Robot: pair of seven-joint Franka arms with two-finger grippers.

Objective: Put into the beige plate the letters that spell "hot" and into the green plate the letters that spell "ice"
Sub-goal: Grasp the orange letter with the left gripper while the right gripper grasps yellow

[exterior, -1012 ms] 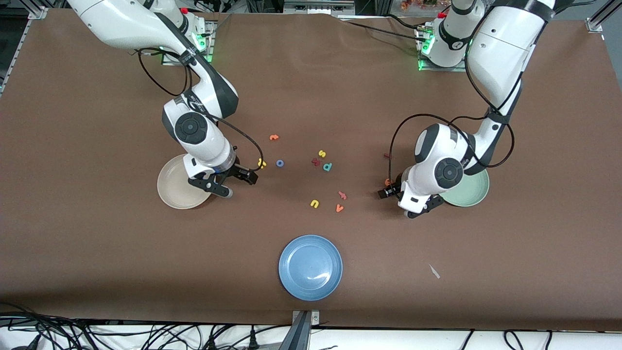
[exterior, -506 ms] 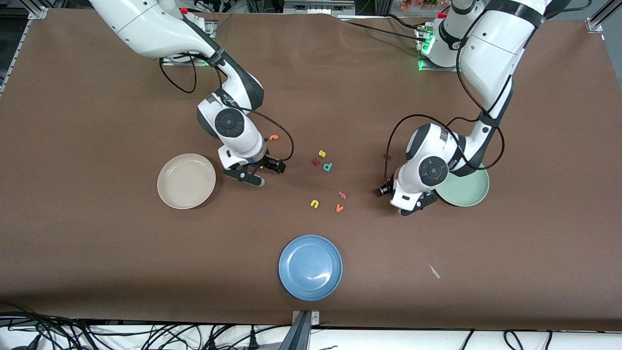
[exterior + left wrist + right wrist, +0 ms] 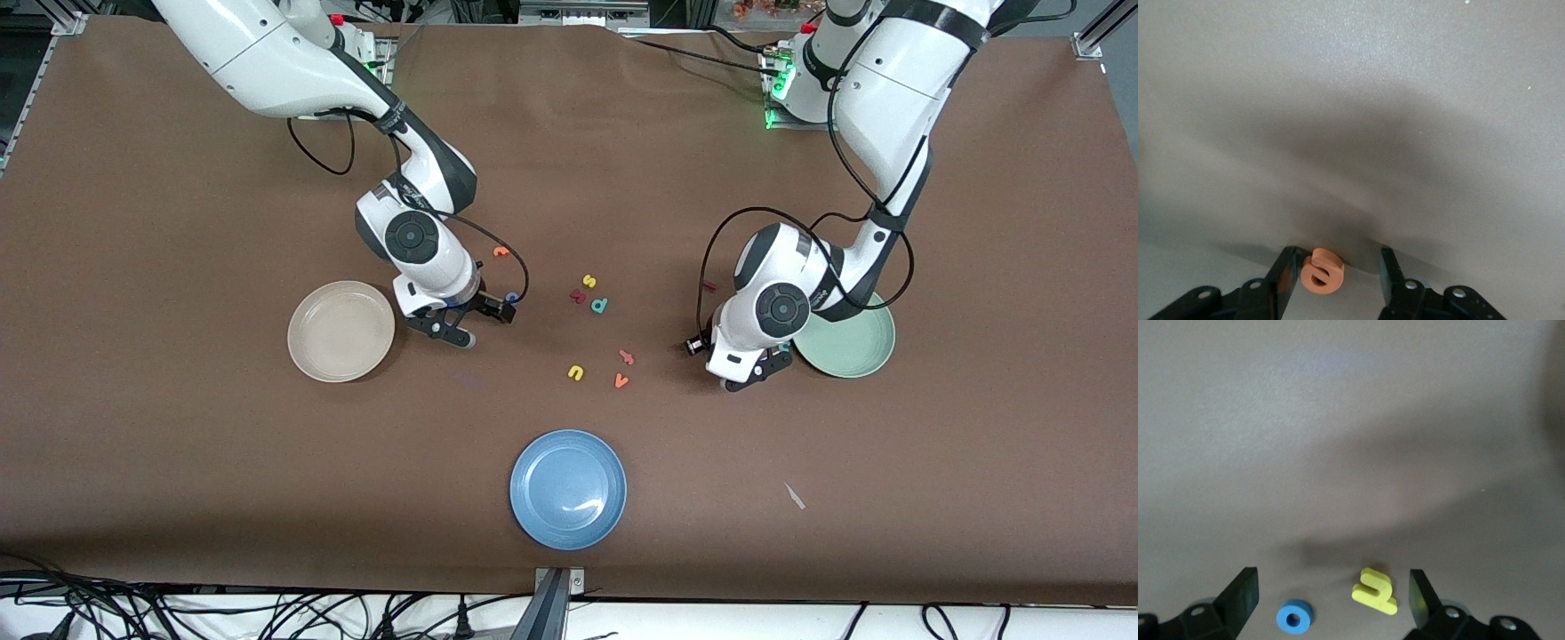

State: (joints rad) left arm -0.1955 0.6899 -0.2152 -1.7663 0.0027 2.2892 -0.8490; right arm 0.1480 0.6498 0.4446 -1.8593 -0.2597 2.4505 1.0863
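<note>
Brown paper covers the table [image 3: 178, 462], with aluminium framing and loose cables along its edges. Beige plate [image 3: 341, 332] lies toward the right arm's end, green plate [image 3: 849, 342] toward the left arm's end, both bare; a blue plate [image 3: 568, 489] lies nearest the front camera. Right pincer [image 3: 476, 322], fingers spread wide and gripping nothing, sits low just beside the beige plate; in its wrist view the yellow h [image 3: 1375, 591] and blue o [image 3: 1295, 618] lie on the table between its fingers. An orange arch-shaped letter lies farther from the camera than that pincer. Left pincer [image 3: 722, 360], beside the green plate, has its fingers partly drawn in on either side of the orange e [image 3: 1322, 271], one finger touching it; a firm grip cannot be confirmed. Dark red i [image 3: 709, 285] lies nearby. Spare letters [image 3: 590, 293] are scattered mid-table.
</note>
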